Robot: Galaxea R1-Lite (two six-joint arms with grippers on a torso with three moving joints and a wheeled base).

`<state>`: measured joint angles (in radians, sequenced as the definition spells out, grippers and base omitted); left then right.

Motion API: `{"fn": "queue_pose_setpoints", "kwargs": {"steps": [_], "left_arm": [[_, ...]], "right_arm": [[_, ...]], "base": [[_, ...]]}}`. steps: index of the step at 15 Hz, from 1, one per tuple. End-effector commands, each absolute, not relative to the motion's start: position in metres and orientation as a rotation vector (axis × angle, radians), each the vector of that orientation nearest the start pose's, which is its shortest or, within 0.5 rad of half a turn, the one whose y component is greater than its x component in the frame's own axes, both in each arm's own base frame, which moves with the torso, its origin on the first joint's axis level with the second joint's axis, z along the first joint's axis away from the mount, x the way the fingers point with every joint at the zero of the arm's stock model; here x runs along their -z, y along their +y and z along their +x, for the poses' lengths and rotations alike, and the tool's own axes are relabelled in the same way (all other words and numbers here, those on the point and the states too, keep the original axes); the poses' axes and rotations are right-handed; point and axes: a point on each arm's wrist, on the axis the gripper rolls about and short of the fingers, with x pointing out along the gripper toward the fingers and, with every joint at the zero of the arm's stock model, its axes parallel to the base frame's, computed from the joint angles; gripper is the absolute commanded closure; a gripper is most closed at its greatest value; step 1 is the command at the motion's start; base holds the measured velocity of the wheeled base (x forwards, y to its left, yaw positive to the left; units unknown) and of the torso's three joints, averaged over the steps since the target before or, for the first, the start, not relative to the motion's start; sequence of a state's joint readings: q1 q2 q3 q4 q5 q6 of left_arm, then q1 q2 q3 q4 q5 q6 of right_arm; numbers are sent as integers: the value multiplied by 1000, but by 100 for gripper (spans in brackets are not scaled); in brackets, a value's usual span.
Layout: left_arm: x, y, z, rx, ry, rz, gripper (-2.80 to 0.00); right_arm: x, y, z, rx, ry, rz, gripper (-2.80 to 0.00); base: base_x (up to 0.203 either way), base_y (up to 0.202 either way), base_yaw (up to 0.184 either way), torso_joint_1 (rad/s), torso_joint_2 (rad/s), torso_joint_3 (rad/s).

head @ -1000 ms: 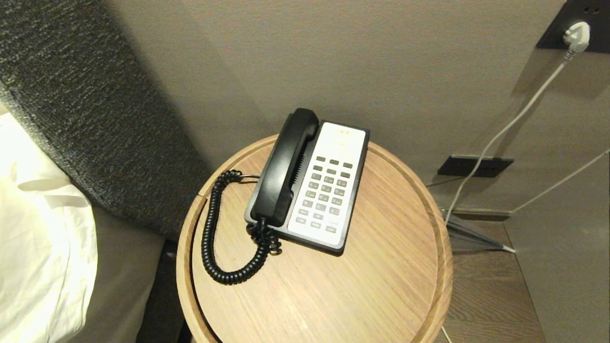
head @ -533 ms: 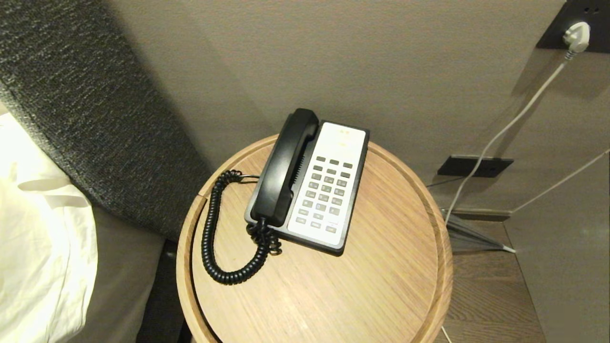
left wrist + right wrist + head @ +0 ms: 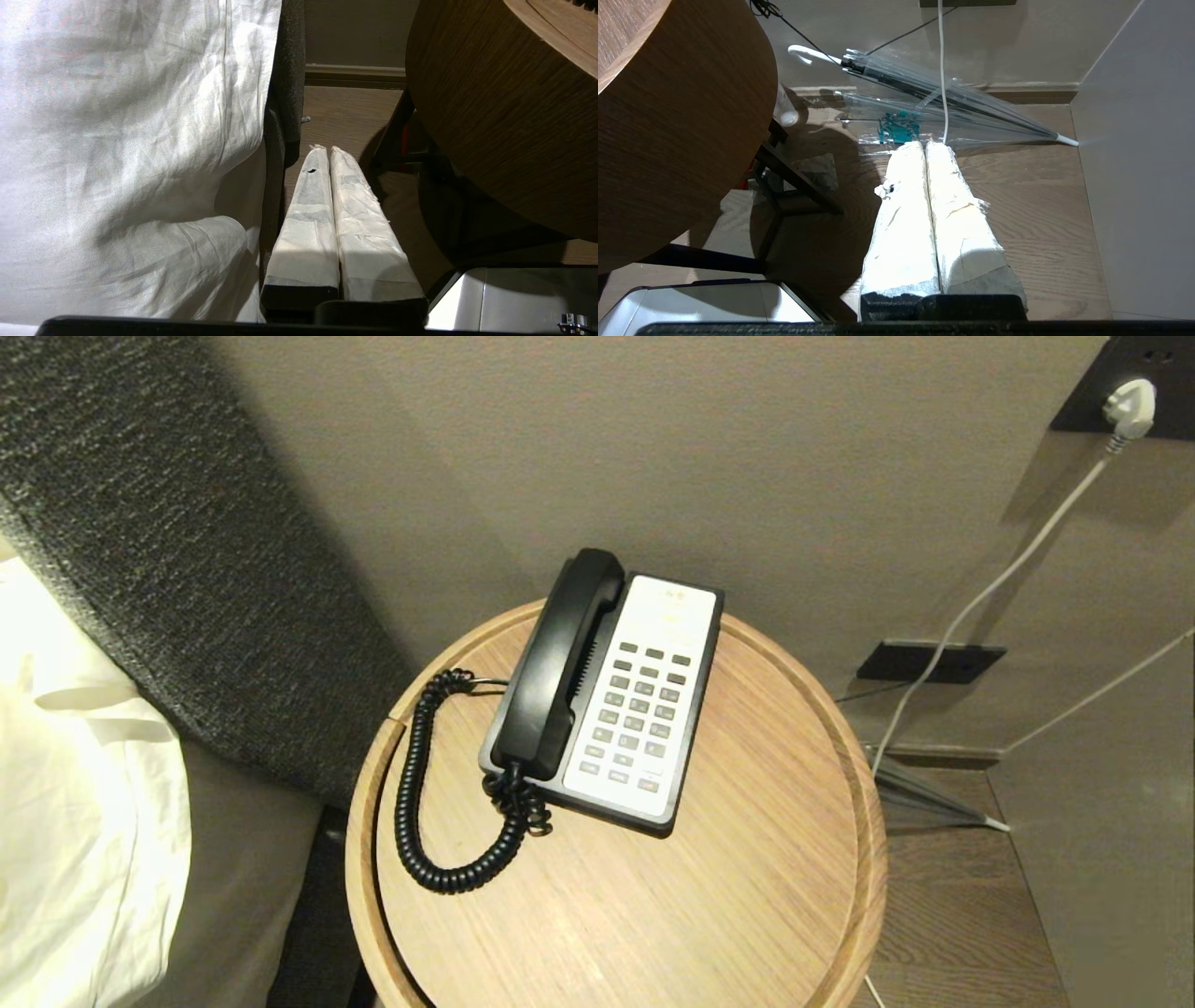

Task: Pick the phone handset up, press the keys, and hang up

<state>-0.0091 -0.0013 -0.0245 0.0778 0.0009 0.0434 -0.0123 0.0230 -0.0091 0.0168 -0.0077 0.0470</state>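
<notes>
Two grippers are hanging low beside the furniture, outside the head view. Nearest in the left wrist view, the left gripper [image 3: 331,150] is pointing down toward the wooden floor [image 3: 348,116], its white-wrapped fingers [image 3: 308,219] pressed together on nothing, in the narrow gap between the white bed sheet [image 3: 121,154] filling the left of the frame and the round table's curved side at the right. In the right wrist view, the right gripper [image 3: 925,144] is likewise clenched on nothing, its tips lying just short of a clear folded umbrella [image 3: 934,93] lying across the floor by the baseboard, with open floor at the lower right of the frame. In the head view, the round wooden table [image 3: 747,896] is filling the lower centre, its near edge being cut off by the bottom of the frame, and bare wood is lying open across its near half. Farther back, the phone handset [image 3: 560,663] is resting in its cradle on the left side of the phone base [image 3: 644,709], near the table's far rim. Its coiled cord [image 3: 415,784] is looping out toward the table's left rim. At the upper right of the frame, a white plug [image 3: 1130,406] is sitting in a wall socket.
</notes>
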Motion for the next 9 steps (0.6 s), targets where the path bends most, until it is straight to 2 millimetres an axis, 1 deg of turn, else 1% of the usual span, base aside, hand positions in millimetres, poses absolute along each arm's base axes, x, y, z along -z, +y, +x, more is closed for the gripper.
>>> {"fn": "queue_pose_setpoints", "kwargs": {"steps": [1, 4, 9], "left_arm": [[-74, 0, -25, 8, 54, 31, 0], [-74, 0, -25, 4, 53, 11, 0], [-75, 0, -25, 3, 53, 7, 0]], "right_arm": [[-77, 0, -21, 21, 35, 48, 0], [-77, 0, -21, 21, 36, 48, 0], [-77, 0, -21, 21, 35, 48, 0]], "base": [[0, 0, 0, 0, 0, 0], [0, 0, 0, -1, 3, 132], [0, 0, 0, 2, 1, 194]]}}
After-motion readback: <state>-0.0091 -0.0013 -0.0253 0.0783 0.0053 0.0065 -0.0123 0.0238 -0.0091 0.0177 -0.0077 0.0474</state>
